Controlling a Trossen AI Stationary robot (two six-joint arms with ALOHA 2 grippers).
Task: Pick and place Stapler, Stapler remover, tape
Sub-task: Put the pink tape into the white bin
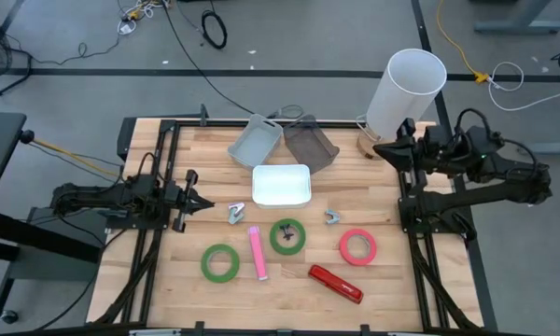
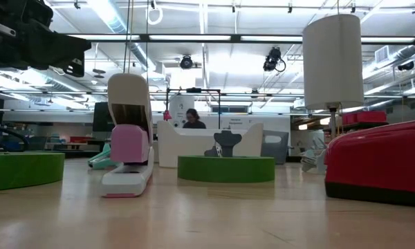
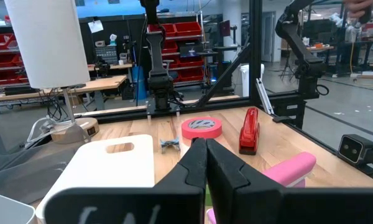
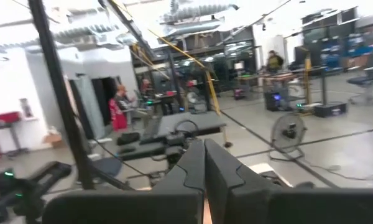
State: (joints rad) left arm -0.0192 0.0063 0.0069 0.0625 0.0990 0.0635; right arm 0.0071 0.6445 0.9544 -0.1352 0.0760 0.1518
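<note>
left gripper [image 1: 208,204]: table's left, jaws closed, empty | right gripper [image 1: 378,147]: back right, closed | tape [image 1: 357,246], stapler [image 1: 336,284] untouched

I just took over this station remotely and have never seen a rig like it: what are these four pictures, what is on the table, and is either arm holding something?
Two dark robot arms work at a wooden table. One picture looks straight down, one looks level across the tabletop, and one comes from each wrist. The left gripper and right gripper are both shut and empty. On the table lie two green tape rolls, a red tape roll, a pink stapler, a red stapler, two small metal staple removers, a white bin and two grey bins. A white lamp stands at the far right corner.
</note>
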